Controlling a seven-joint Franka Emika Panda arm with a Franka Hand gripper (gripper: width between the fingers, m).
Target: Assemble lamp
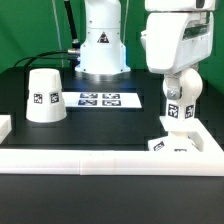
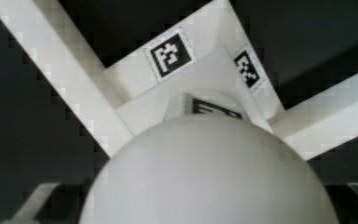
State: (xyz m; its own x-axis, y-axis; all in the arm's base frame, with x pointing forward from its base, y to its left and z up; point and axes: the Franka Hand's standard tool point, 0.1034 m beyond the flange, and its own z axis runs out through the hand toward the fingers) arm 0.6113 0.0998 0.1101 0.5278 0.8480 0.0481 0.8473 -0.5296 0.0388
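Observation:
My gripper (image 1: 180,100) is at the exterior view's right and is shut on the white ball-like bulb (image 1: 179,111), which points upward. The bulb sits directly over the flat square base (image 1: 170,146), which lies in the corner of the white rail; I cannot tell whether they touch. In the wrist view the bulb (image 2: 202,165) fills the lower middle between the fingers, with the tagged base (image 2: 179,58) beyond it. The cone-shaped shade (image 1: 43,96) stands alone at the exterior view's left, wide end down.
The marker board (image 1: 98,99) lies in the middle of the black table. A white rail (image 1: 100,160) runs along the front and turns up the right side (image 1: 207,135). The robot's base (image 1: 102,45) stands at the back.

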